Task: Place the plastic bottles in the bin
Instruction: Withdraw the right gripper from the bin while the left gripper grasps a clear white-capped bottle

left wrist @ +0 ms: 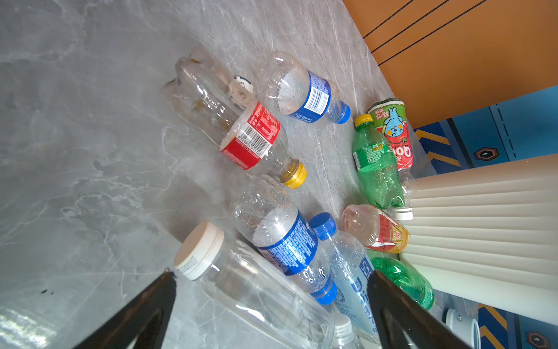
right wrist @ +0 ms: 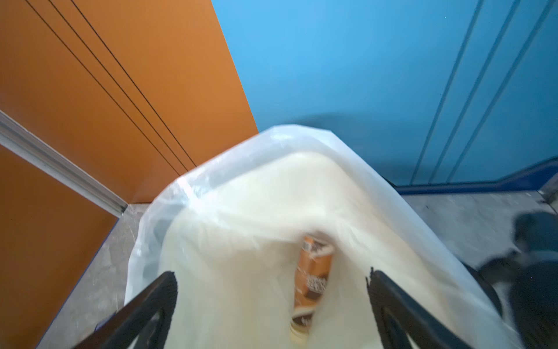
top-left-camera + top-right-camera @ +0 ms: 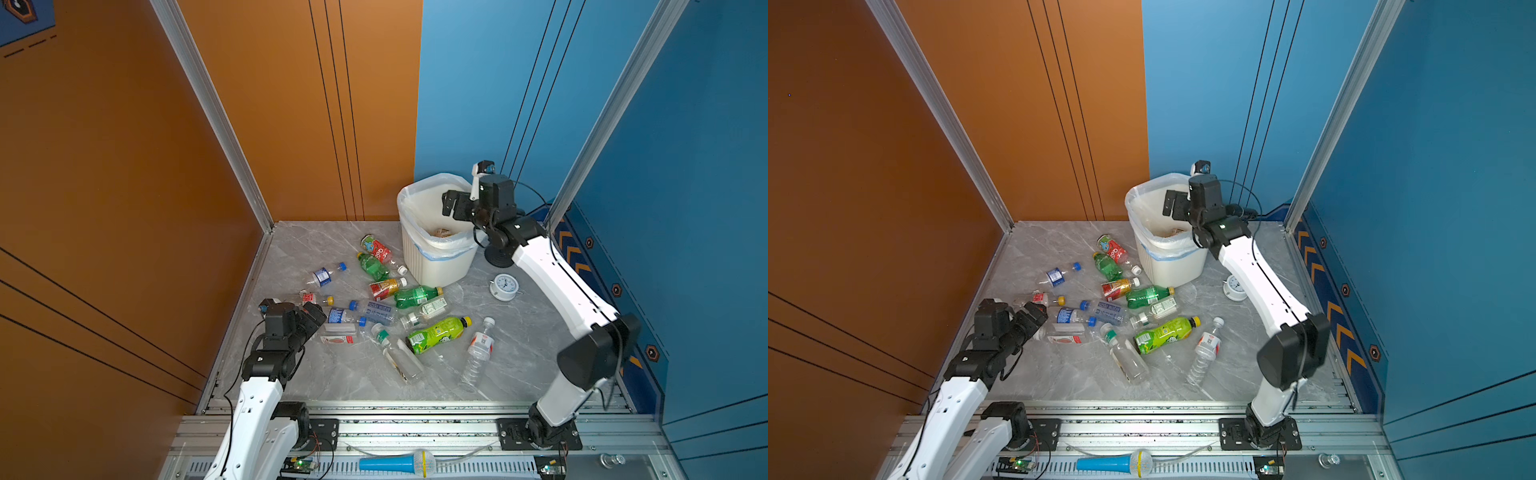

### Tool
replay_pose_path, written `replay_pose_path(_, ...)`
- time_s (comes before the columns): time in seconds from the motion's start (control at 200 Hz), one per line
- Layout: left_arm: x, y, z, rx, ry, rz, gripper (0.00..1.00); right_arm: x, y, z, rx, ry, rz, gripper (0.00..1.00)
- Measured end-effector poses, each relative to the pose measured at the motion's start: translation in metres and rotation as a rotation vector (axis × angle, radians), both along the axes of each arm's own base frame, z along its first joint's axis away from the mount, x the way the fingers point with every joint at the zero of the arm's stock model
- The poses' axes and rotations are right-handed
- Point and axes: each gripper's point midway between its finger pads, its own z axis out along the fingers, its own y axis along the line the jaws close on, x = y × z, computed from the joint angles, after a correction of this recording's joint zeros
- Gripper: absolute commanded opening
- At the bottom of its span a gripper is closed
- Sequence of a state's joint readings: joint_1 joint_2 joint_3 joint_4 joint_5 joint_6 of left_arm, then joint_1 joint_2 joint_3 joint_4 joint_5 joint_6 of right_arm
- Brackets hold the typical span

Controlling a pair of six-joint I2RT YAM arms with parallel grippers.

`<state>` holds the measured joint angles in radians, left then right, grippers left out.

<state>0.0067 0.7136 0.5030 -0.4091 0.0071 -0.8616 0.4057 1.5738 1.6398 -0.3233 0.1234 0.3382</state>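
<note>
The white ribbed plastic bin (image 3: 436, 270), lined with a translucent bag, stands directly under the right claw (image 3: 448, 203), whose arm stretches out from its base with the elbow raised and the wrist turned over the rim. That claw is released and empty, and a brown-labelled plastic bottle (image 2: 314, 272) lies in the bin below it. The other plastic bottles (image 3: 436, 334) lie scattered on the grey marbled table (image 3: 519, 365) just ahead of the left claw (image 3: 316, 311), which hangs low on a folded arm, spread wide and gripping nothing, a clear white-capped bottle (image 1: 256, 290) just beneath its tips.
</note>
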Motion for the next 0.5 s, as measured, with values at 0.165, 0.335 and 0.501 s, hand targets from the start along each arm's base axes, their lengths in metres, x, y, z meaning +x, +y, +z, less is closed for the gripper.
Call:
replay_pose_path(0.165, -0.001, -0.003, -0.006, -0.030, 0.022, 0.000, 0.97, -0.075, -0.038, -0.042, 0.031, 0.012, -0.039, 1.00)
replay_pose_path(0.335, 0.000, -0.009, -0.012, -0.073, 0.048, 0.005, 0.92, -0.094, -0.060, -0.127, -0.008, 0.191, -0.102, 0.99)
replay_pose_path(0.501, -0.001, -0.024, -0.019, -0.114, 0.081, -0.017, 0.89, -0.094, -0.065, -0.138, -0.007, 0.229, -0.124, 1.00)
